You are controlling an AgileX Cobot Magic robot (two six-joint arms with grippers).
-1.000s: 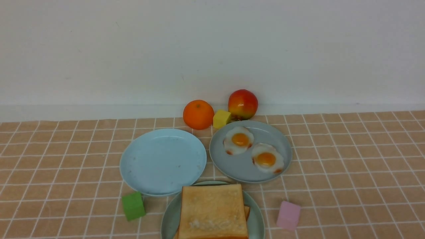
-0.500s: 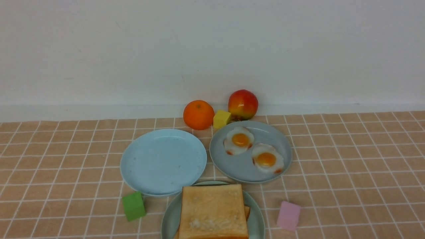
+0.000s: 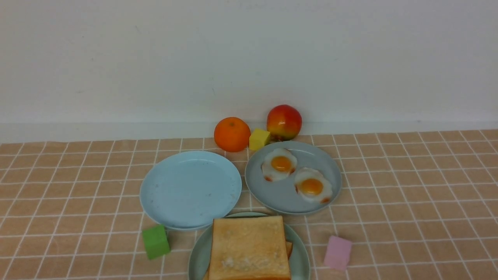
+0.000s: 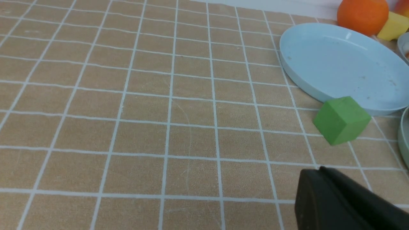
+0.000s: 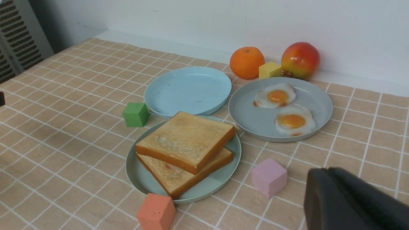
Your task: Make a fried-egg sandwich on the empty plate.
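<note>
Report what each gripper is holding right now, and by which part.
Nothing is held. The left gripper is shut over bare tablecloth; the right gripper hangs beside the pink cube, with nothing seen between its jaws.

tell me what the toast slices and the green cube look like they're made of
Toast slices: likely soft foam or rubbery plastic replicas; matte and thick, with very clean square edges. Green cube: probably foam or painted wood; flat single colour, matte, no shine. Neither look settles it.
</note>
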